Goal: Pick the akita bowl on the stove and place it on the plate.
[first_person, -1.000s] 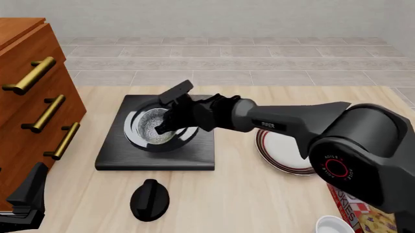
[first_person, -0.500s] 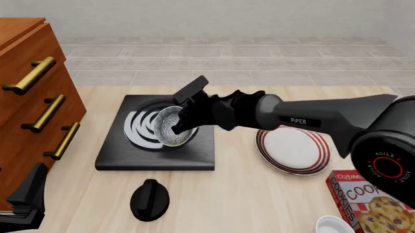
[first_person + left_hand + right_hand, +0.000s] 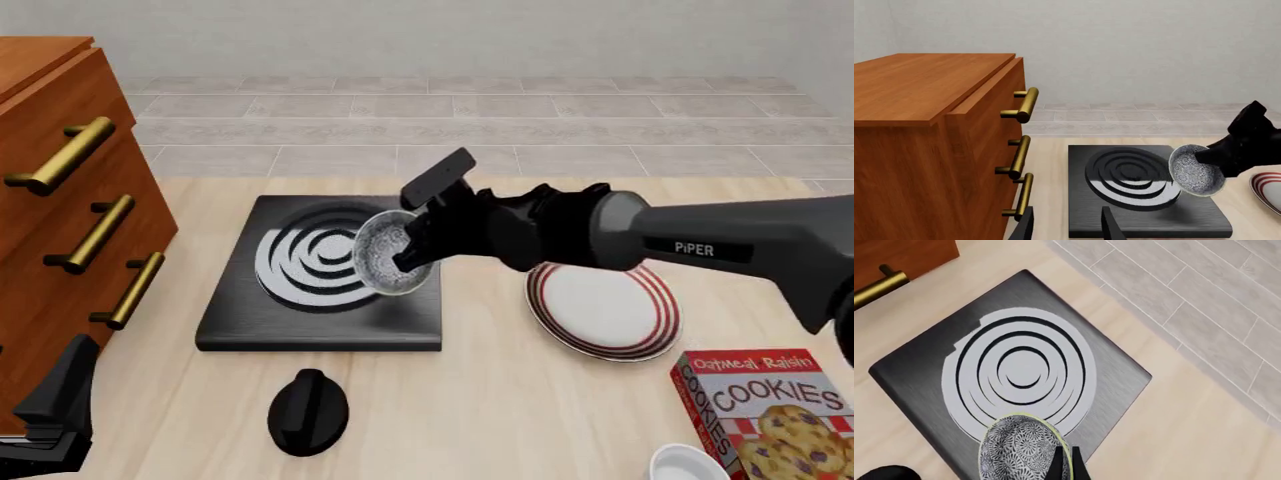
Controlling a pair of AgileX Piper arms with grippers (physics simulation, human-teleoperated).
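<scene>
The right end effector [image 3: 424,240] is clenched on the rim of the bowl [image 3: 387,255], holding it clear of the stove [image 3: 320,275] and tipped on its side, so the speckled inside faces toward 9 o'clock in the front view. The bowl hangs over the stove's edge at 3 o'clock, beside the burner rings. The plate [image 3: 641,325] lies on the bench [image 3: 507,420] toward 4 o'clock from the bowl, near the stove but apart from it, and nothing stands between them. The carry therefore runs rightward and slightly toward the camera, and I judge the bowl will need to be righted before it is set down, or it may roll off the plate. The left end effector [image 3: 1066,225] sits low by the drawers [image 3: 80,230] with its fingers parted and nothing between them, well away from the plate; the right arm is clearly the nearer one.
</scene>
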